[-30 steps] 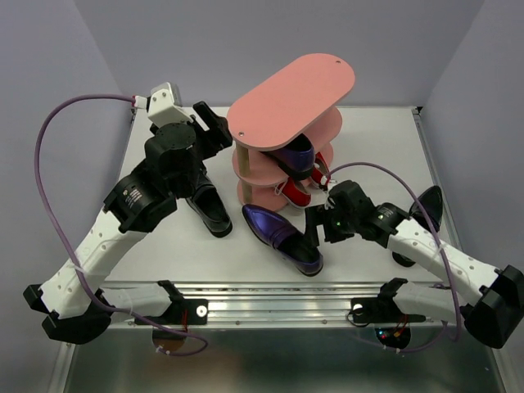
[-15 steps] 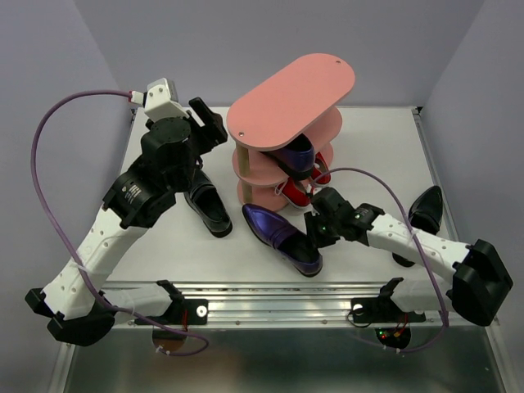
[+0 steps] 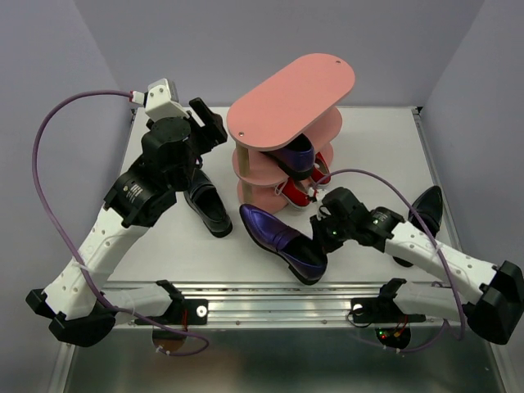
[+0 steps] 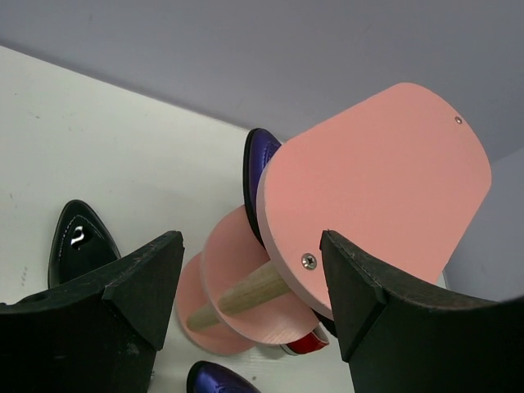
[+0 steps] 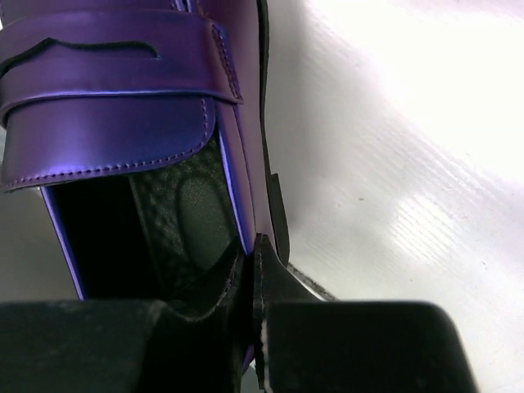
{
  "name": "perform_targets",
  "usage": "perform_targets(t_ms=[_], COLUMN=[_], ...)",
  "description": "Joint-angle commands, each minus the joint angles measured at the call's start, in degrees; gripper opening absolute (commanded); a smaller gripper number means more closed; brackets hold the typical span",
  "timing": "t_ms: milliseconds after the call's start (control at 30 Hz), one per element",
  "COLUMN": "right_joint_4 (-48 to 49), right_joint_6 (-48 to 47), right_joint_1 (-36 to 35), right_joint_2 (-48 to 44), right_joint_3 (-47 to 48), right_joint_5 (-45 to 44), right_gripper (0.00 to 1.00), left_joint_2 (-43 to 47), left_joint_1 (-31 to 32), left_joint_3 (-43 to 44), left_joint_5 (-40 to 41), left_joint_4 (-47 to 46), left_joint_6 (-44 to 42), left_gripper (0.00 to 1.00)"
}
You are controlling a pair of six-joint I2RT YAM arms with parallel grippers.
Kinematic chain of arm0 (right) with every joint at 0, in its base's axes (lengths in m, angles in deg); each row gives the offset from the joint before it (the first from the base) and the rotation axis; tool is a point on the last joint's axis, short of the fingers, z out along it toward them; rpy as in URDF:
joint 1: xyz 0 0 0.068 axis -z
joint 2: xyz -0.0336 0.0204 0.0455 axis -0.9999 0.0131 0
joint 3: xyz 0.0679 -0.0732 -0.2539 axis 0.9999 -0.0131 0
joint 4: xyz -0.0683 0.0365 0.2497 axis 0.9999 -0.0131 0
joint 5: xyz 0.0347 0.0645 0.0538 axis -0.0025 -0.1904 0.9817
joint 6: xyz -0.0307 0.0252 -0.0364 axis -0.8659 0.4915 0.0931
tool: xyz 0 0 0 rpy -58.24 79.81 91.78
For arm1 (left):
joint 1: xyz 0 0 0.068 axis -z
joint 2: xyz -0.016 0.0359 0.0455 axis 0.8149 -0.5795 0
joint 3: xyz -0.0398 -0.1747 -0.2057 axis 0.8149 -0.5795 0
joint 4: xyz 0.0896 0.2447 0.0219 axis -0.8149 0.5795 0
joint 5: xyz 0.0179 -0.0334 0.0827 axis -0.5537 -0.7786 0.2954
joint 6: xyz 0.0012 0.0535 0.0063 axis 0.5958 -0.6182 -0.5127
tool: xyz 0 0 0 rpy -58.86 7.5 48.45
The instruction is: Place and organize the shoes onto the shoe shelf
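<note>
A glossy purple shoe is being lifted off the table in front of the pink shoe shelf. My right gripper is shut on the side wall of its heel opening, one finger inside and one outside. Its purple mate sits on the middle tier and a red sneaker on the bottom tier. One black loafer lies left of the shelf, another at the right. My left gripper hangs open beside the shelf's left end, nothing between its fingers.
The left wrist view looks past the shelf's top board and a wooden post, with the left black loafer below. A metal rail runs along the table's near edge. Grey walls close in on three sides.
My right gripper has closed on the purple shoe's heel wall, and the shoe's heel has risen and shifted slightly toward the near right. The left arm drew back a little, its gripper still open.
</note>
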Motion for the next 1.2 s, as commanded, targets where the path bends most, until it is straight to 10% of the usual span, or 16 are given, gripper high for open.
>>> perform_targets(t_ms=[0, 300, 767, 1167], right_joint_4=[2.36, -1.60, 1.21, 0.69], right_joint_6=[-2.66, -6.17, -0.38, 3.23], right_joint_1=[-0.36, -0.36, -0.36, -0.36], right_joint_2=[-4.95, -9.52, -22.88, -29.29], right_joint_3=[5.77, 13.93, 19.57, 18.78], right_joint_5=[7.31, 8.82, -29.90, -46.63], right_gripper=[0.01, 0.01, 0.01, 0.01], left_joint_2=[0.94, 0.68, 0.95, 0.77], left_joint_1=[-0.50, -0.67, -1.03, -1.29], left_joint_3=[-0.04, 0.04, -0.39, -0.75], left_joint_5=[-0.07, -0.16, 0.02, -0.59], left_joint_4=[-2.33, -2.86, -2.94, -3.38], left_joint_6=[-0.76, 0.03, 0.47, 0.38], left_gripper=[0.79, 0.79, 0.79, 0.79])
